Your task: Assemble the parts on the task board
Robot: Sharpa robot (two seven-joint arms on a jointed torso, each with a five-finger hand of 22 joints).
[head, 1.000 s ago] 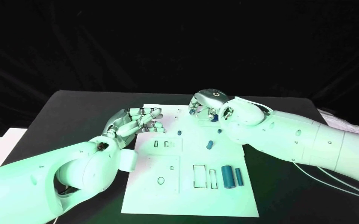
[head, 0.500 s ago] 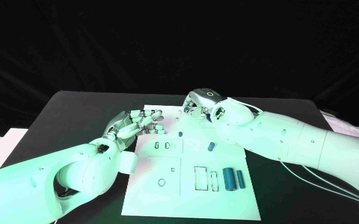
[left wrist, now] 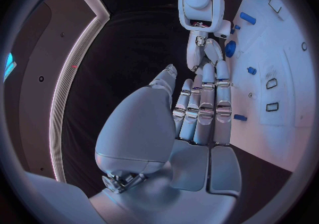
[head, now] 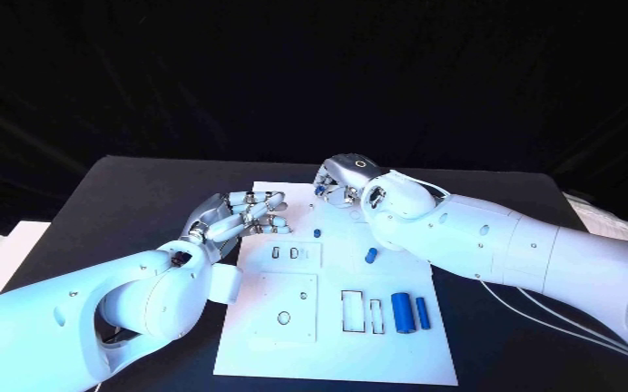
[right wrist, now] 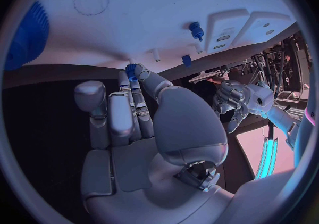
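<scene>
The white task board lies mid-table. My right hand hangs over its far edge with fingers curled, and thumb and fingertips pinch a small toothed blue part. A large blue gear lies on the board beside that hand. My left hand hovers at the board's left far edge, fingers straight, holding nothing. A blue peg and a short blue piece sit mid-board. Two blue cylinders lie near the right edge.
The board has two small slots, an oval hole and two long rectangular slots. Black table surrounds it. My right forearm crosses the board's right side.
My right hand has shifted left along the board's far edge, and the blue piece seen under it earlier is now covered. The left hand has hardly moved.
</scene>
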